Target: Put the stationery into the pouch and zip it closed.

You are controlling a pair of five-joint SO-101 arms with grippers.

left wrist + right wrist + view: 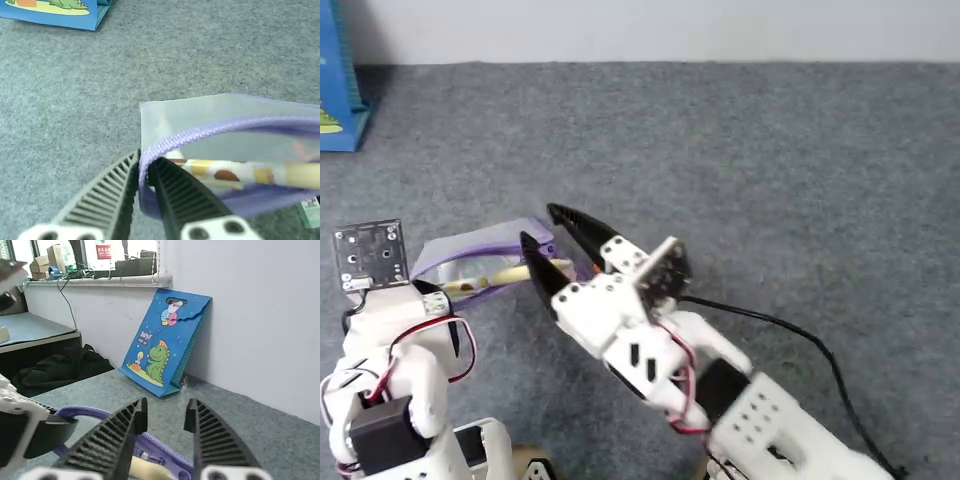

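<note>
A translucent purple pouch (480,252) lies on the grey carpet with its zipper mouth open. A cream pen with brown spots (225,174) lies inside it and shows in the high view too (495,277). My left gripper (143,169) is shut on the pouch's purple zipper edge (200,132) at its corner. The left arm (380,330) stands at the near left. My right gripper (538,227) hovers open over the pouch's right end, nothing between its black fingers (127,422). Below them is the purple pouch rim (155,447).
A blue gift bag with a dinosaur print (165,342) leans on the wall at the far left (338,80). A small green item (312,211) lies beside the pouch. A black cable (790,330) trails from the right arm. Grey carpet stretches far and right.
</note>
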